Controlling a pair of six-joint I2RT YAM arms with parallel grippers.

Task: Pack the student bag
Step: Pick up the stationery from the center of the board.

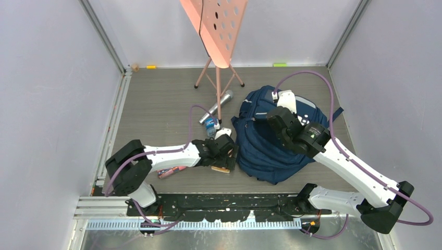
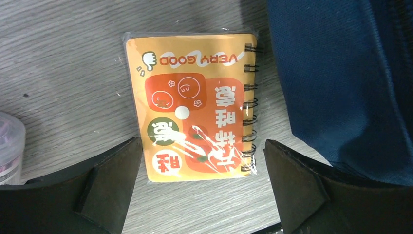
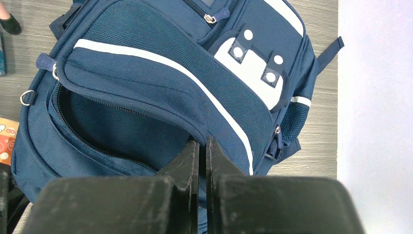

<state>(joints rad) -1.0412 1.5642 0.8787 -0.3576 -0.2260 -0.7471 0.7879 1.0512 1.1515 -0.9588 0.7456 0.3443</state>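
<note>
On the surface (image 1: 156, 99) the soft student bag (image 1: 266, 156) sags; the right claw (image 3: 202, 144) pinches its pocket lip, the left claw (image 2: 202, 142) wide, empty.

Grey table (image 1: 156, 104): student bag (image 1: 260, 151), spiral notebook (image 2: 192, 107), silver cylinder (image 1: 216, 107), pink stand (image 1: 218, 78).

The large navy blue fabric backpack (image 3: 146, 73) is coarse woven cloth, matt, crossed by smooth pale stripes (image 3: 160, 63). At its 4 o'clock edge is an open-weave mesh pocket (image 3: 294, 119), and at 9 o'clock a shiny metal ring (image 3: 28, 97). The small orange paper notebook (image 2: 192, 107) is sealed in glossy, crinkled clear plastic wrap, with its black wire coil (image 2: 250, 102) at 3 o'clock. The grey table (image 2: 63, 73) shows matt wood grain. The left gripper (image 2: 202, 146) has matt black plastic fingers (image 2: 112, 190); the fingers of the right gripper (image 3: 202, 146) are matt black too.
</note>
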